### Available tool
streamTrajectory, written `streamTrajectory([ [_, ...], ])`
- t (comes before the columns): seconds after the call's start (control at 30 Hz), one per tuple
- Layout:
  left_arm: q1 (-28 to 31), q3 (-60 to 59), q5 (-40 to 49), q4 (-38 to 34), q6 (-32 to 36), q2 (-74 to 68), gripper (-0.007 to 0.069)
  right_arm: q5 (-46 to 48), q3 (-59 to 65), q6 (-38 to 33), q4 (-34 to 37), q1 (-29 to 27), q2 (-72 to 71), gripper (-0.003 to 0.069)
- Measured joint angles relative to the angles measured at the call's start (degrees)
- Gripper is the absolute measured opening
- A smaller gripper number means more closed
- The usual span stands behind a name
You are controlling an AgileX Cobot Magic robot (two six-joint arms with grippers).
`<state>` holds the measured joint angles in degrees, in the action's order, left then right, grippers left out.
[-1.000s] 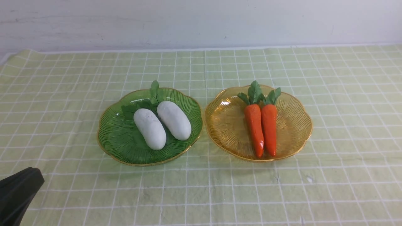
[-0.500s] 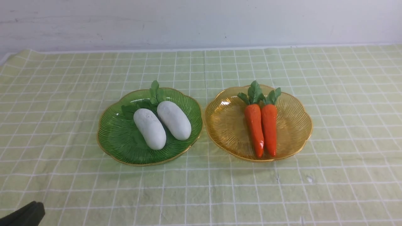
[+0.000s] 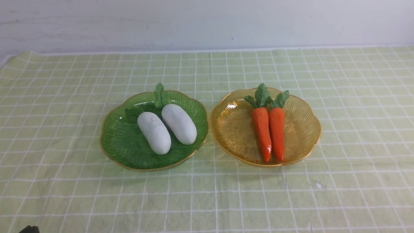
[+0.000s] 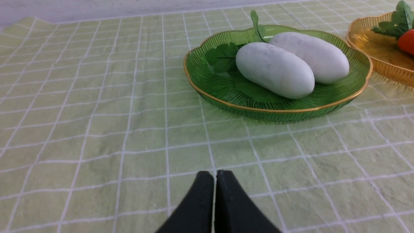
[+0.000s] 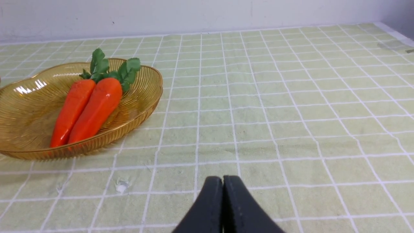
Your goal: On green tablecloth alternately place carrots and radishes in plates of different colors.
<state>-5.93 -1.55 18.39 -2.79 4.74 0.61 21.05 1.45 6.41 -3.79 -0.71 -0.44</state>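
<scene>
From the front, the pale yellow-green tablecloth [image 3: 64, 97] with its thin white grid lay slightly wrinkled across the table. On it sat the translucent ribbed green plate [image 3: 116, 142] with a scalloped gold rim, and in it lay both white oblong toy radishes [image 3: 166, 127], side by side and touching, leaf tufts pointing to the far side. Just beside it, on my right, sat the matching amber-yellow plate [image 3: 233, 129], rims nearly meeting. Both glossy orange toy carrots [image 3: 270, 132] lay in it, pressed together, green tops at the far rim, tips toward me. Only a dark sliver of my left arm [image 3: 29, 229] showed at the bottom edge.

Through my left wrist camera, my left gripper [image 4: 215, 174] had its black fingers pressed together on nothing, above bare cloth [image 4: 97, 129], well apart from the green plate [image 4: 226, 97] and its radishes [image 4: 275, 69].

Through my right wrist camera, my right gripper [image 5: 222, 181] was likewise closed and empty over the cloth [image 5: 291, 113], with the amber plate [image 5: 136, 116] and carrots [image 5: 85, 108] off to one side.
</scene>
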Motion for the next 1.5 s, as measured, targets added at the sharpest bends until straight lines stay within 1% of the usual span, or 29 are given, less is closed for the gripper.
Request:
streamTrajectory([
  [0.2, 0.0, 0.0, 3.2, 0.6, 0.0, 0.0, -0.0008, 0.0, 0.0, 0.0, 0.0, 0.0, 0.0, -0.0015],
  [1.5, 0.0, 0.0, 3.3, 0.7, -0.6, 0.0, -0.0008, 0.0, 0.0, 0.0, 0.0, 0.0, 0.0, -0.0015],
])
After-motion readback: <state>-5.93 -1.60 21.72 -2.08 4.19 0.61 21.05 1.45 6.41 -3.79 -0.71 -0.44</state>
